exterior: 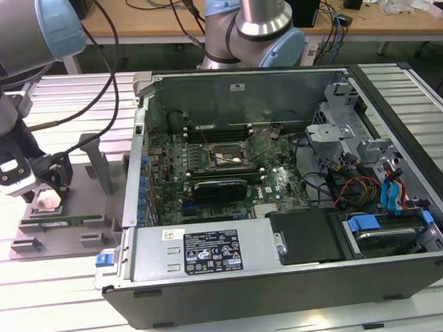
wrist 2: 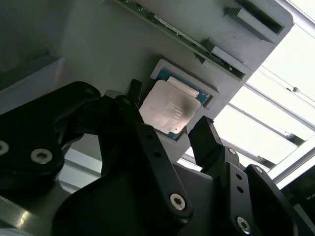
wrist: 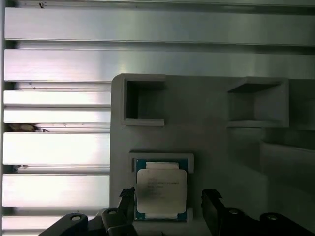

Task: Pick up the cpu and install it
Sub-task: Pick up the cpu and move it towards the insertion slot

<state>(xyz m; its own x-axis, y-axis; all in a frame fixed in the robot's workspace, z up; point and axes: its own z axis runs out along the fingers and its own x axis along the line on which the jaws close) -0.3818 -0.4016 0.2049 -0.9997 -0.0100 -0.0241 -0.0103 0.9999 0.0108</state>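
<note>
CPU (wrist: 161,191), a flat square silver-topped chip, seated in a grey plastic holder (wrist: 197,137).
Pick-up step: black gripper (wrist: 167,196) spread wide, empty, straddling the chip without contact; gripping likely demands even pressure on opposite edges.

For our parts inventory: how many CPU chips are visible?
1. The cpu lies in the grey holder's recess, between the fingertips of the open gripper; others may hide inside the computer case.
</note>
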